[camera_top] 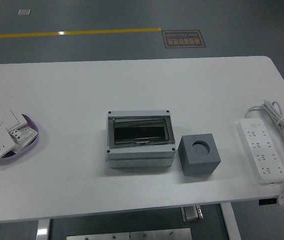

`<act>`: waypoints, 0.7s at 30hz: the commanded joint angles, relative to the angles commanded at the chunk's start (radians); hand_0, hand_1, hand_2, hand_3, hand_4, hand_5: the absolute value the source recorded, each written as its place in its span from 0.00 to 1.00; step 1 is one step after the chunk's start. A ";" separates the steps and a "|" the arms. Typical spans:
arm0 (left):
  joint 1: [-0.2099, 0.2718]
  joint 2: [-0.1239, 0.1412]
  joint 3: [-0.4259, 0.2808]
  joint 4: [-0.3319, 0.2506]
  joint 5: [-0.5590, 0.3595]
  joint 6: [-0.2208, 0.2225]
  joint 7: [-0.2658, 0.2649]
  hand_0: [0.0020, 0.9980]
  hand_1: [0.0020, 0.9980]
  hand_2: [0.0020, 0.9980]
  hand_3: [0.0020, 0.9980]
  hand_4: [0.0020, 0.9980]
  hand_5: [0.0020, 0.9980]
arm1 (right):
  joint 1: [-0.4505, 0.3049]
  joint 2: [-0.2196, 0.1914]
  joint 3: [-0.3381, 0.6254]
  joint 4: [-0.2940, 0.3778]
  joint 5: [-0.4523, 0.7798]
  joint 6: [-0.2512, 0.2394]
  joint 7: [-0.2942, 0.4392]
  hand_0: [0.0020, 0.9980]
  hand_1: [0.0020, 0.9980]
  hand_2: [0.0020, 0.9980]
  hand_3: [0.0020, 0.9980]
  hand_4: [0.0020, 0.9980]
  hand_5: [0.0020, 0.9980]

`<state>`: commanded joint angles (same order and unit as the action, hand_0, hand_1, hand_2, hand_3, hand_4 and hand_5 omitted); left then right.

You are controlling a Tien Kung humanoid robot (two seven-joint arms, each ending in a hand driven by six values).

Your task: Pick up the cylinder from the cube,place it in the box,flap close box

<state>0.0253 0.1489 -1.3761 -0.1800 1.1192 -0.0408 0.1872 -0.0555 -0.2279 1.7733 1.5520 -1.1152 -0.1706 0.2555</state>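
White counter [132, 85]: neither hand appears in view, so whether they are released or clenched cannot be told. Centre: grey box [140, 139], its dark transparent flap lying shut. At its 3 o'clock, just beside it: grey cube [199, 154], the round socket on top showing no cylinder. At 9 o'clock: purple dish [34, 141] with white switch plates [3, 134]. At 3 o'clock: white power strip [262, 156] with coiled cord.

A brown floor sign [183, 38] beyond the bench [82, 90] carries light lettering, too small and blurred to read.
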 joint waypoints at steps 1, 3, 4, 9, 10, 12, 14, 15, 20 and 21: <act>0.000 0.000 -0.006 0.000 0.003 0.001 0.003 0.63 0.65 0.58 0.66 0.72 0.38 | 0.002 -0.001 -0.001 -0.003 0.003 -0.001 0.002 0.65 0.63 0.63 0.63 0.72 0.16; -0.001 0.001 -0.013 0.000 0.008 0.003 0.007 0.63 0.65 0.58 0.66 0.72 0.38 | 0.004 -0.001 -0.004 -0.007 0.007 -0.001 0.006 0.65 0.63 0.63 0.63 0.72 0.16; -0.001 0.001 -0.015 0.000 0.011 0.003 0.007 0.63 0.65 0.58 0.66 0.72 0.38 | 0.004 -0.001 -0.007 -0.009 0.009 -0.001 0.008 0.65 0.63 0.63 0.63 0.72 0.16; -0.002 -0.003 -0.018 0.000 0.012 0.004 0.005 0.63 0.65 0.58 0.66 0.72 0.38 | 0.018 0.005 -0.031 -0.023 0.013 0.002 0.016 0.65 0.62 0.61 0.61 0.72 0.17; 0.000 -0.004 -0.018 0.000 0.012 0.004 0.005 0.63 0.65 0.58 0.66 0.72 0.38 | 0.023 0.007 -0.037 -0.026 0.012 0.003 0.016 0.65 0.62 0.61 0.61 0.72 0.17; 0.005 -0.007 -0.017 0.000 0.011 0.004 0.006 0.63 0.65 0.58 0.66 0.72 0.38 | 0.036 0.009 -0.054 -0.034 0.015 0.005 0.018 0.65 0.62 0.61 0.61 0.72 0.17; 0.011 -0.010 -0.019 0.000 0.013 0.005 0.011 0.63 0.66 0.58 0.66 0.71 0.38 | 0.055 0.009 -0.078 -0.043 0.020 0.009 0.019 0.64 0.62 0.60 0.60 0.72 0.18; 0.013 -0.010 -0.021 0.000 0.016 0.005 0.013 0.63 0.66 0.58 0.66 0.71 0.38 | 0.062 0.009 -0.088 -0.046 0.022 0.011 0.019 0.64 0.62 0.60 0.60 0.72 0.18; 0.013 -0.008 -0.035 0.000 0.032 0.006 0.021 0.63 0.65 0.58 0.66 0.71 0.38 | 0.118 0.016 -0.153 -0.059 0.014 0.023 0.014 0.63 0.60 0.59 0.60 0.72 0.18; 0.011 -0.006 -0.035 0.000 0.033 0.006 0.020 0.63 0.65 0.58 0.66 0.71 0.38 | 0.128 0.018 -0.168 -0.062 0.013 0.025 0.014 0.63 0.60 0.59 0.60 0.72 0.18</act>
<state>0.0365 0.1425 -1.4112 -0.1800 1.1526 -0.0353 0.2075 0.0724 -0.2104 1.6058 1.4902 -1.1021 -0.1459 0.2695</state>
